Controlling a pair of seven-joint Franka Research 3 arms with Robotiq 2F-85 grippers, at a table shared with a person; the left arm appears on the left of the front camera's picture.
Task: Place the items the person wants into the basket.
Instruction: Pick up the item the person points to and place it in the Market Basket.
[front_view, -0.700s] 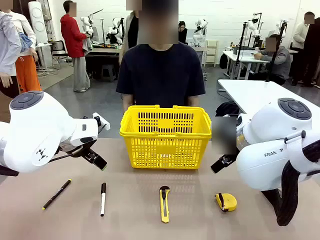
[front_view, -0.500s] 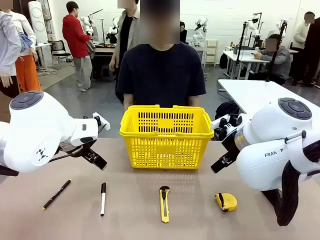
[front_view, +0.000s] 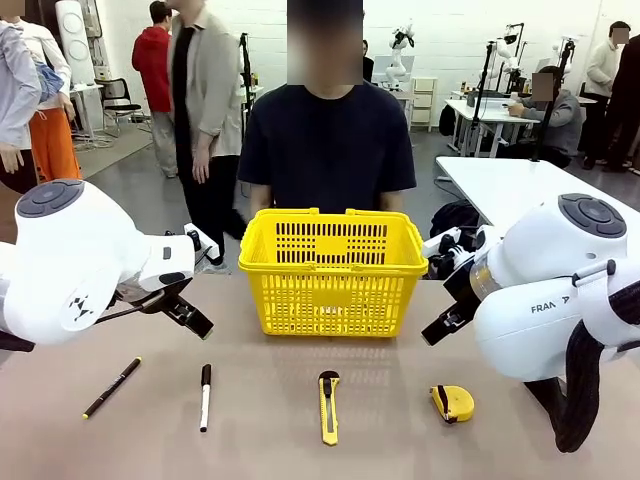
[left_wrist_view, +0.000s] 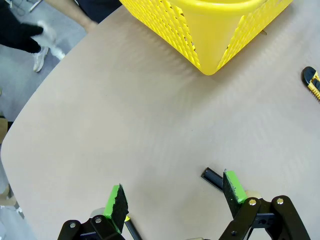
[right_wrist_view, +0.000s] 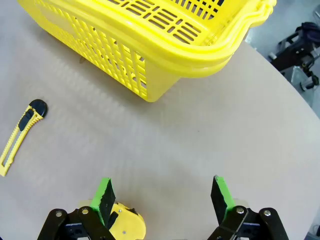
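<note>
Yellow tape measure (right_wrist_view: 125, 222) lies flat on the table (front_view: 270, 440) right under my right gripper (right_wrist_view: 162, 192). It sits off-centre in the gap, tucked near the root of one green pad (right_wrist_view: 105, 192). Those jaws are spread wide and hold nothing. I read that as a ready stance: wide enough to drop over the rounded case once I centre on it.

The utility knife (right_wrist_view: 20, 135) lies well off to that same pad's side, flat, outside the jaws. Ahead of the fingertips stands the basket (right_wrist_view: 150, 55), upright, with its nearest corner toward me. It looks placed between both arms so either can reach it in one short carry.

My left gripper (left_wrist_view: 172, 192) is also released and empty, hovering above bare table. A black end, probably the marker (front_view: 205, 396), pokes in just beside one pad. The pen (front_view: 112, 387) lies farther out on the far side from the basket. Neither is on my list, so I judge this arm is merely parked.

The person (front_view: 327, 140) stands beyond the basket, hands hidden behind it. I see no pointing, so I would wait for a cue.
</note>
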